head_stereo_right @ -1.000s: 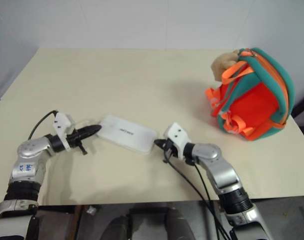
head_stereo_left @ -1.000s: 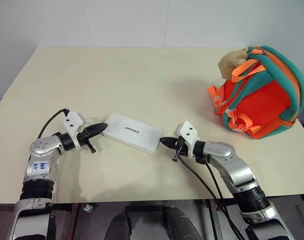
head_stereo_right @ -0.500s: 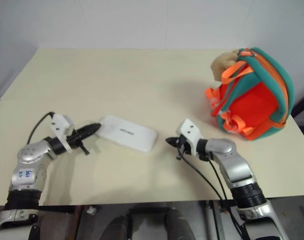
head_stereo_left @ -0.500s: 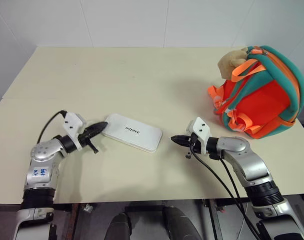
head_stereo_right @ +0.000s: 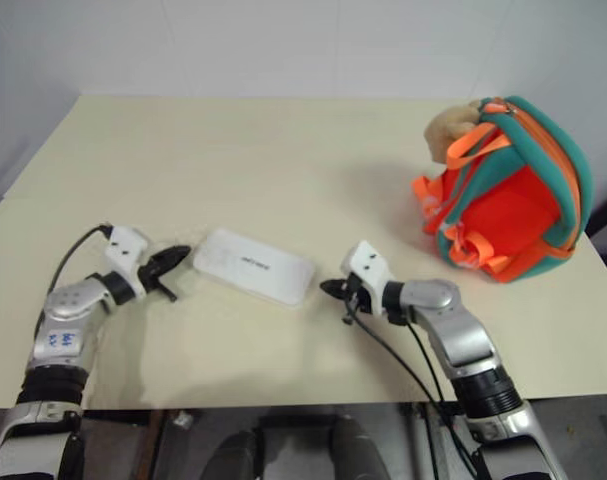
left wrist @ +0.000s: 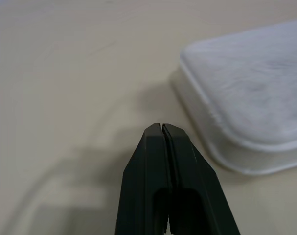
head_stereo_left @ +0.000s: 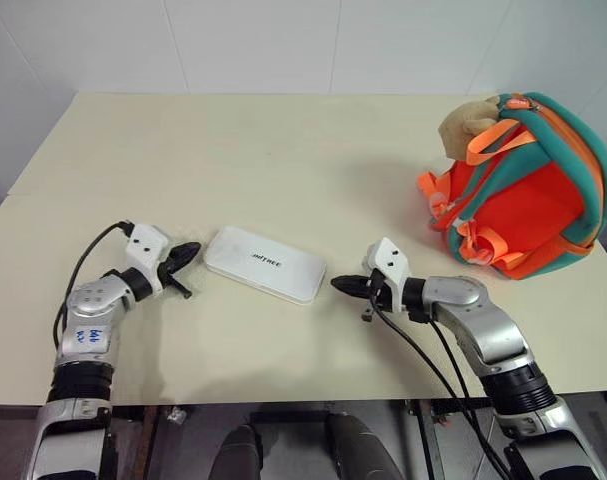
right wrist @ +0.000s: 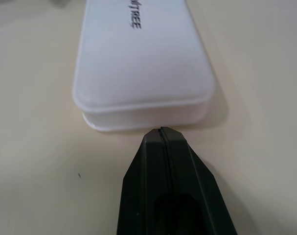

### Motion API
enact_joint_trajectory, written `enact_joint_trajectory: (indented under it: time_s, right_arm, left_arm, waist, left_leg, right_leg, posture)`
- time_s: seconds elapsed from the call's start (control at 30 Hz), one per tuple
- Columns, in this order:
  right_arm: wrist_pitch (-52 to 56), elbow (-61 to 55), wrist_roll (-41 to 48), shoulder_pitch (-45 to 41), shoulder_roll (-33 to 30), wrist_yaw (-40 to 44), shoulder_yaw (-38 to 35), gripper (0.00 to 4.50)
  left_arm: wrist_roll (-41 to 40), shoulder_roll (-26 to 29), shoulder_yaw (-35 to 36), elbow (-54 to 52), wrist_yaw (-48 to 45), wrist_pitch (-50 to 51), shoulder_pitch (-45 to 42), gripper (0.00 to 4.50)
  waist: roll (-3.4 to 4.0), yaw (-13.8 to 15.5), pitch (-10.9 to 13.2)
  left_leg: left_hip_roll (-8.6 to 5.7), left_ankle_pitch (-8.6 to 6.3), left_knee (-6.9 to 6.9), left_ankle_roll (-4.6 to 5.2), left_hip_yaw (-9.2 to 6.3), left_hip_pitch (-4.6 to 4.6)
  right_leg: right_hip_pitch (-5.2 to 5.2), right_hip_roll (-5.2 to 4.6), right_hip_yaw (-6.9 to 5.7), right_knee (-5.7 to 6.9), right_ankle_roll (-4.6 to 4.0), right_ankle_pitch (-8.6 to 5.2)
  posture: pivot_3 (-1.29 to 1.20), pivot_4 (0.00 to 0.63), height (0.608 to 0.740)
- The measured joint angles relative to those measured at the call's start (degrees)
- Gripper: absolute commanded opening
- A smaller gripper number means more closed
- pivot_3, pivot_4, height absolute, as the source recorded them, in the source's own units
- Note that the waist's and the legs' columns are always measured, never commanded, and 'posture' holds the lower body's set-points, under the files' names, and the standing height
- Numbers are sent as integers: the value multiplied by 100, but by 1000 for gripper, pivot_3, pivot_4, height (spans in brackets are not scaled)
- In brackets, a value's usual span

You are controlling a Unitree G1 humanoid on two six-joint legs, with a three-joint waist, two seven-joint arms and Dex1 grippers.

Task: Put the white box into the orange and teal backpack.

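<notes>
table (head_stereo_left: 283, 150): far half bare, open to pass | white box (head_stereo_left: 265, 263): flat at mid-table, narrow gaps at both short ends, left gripper (head_stereo_left: 190, 248) and right gripper (head_stereo_left: 337, 284) just beside them | orange and teal backpack (head_stereo_left: 528, 200): blocks right edge, well apart from box

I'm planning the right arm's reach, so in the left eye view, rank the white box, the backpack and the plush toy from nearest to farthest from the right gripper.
From the right gripper:
1. white box, just off its tip toward the left gripper's side.
2. orange and teal backpack, at the table's right edge.
3. tan plush toy, on the backpack's far upper corner.

Left gripper (head_stereo_left: 190, 248), right gripper (head_stereo_left: 339, 284): jaws pressed together, tips facing inward.
</notes>
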Motion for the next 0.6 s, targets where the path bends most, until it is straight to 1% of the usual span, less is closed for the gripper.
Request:
enact_joint_trajectory:
  time_s: [0.07,0.27,0.47,0.6]
  right_arm:
    - [29,-6,-6,-16,39,-25,24,0]
    - [102,-5,-27,-16,42,-73,23,0]
    - [102,20,-36,-18,-36,-58,-54,0]
    - [71,126,-36,-36,-240,54,-88,0]
  left_arm:
    - [-4,-105,-59,8,-15,3,-51,55]
    - [-115,-108,-28,-65,-222,103,-40,55]
    - [-407,-98,88,-602,-513,433,399,55]
    - [-557,-121,98,-1120,-638,700,748,55]
  waist:
    - [0,1,0]
    - [0,-18,0]
    - [0,-11,0]
    - [0,1,0]
  left_leg:
    - [0,0,-1,0,0,-1]
    - [1,0,-5,0,0,0]
    - [1,0,-3,0,1,-1]
    - [0,0,-2,0,1,-1]
  right_leg:
    - [0,0,0,-1,0,0]
    - [-5,1,0,1,0,0]
    - [-4,-1,1,1,0,0]
    - [-3,-2,1,-2,0,0]
  posture:
    - [0,150,740]
    - [0,150,740]
    - [0,150,740]
    - [0,150,740]
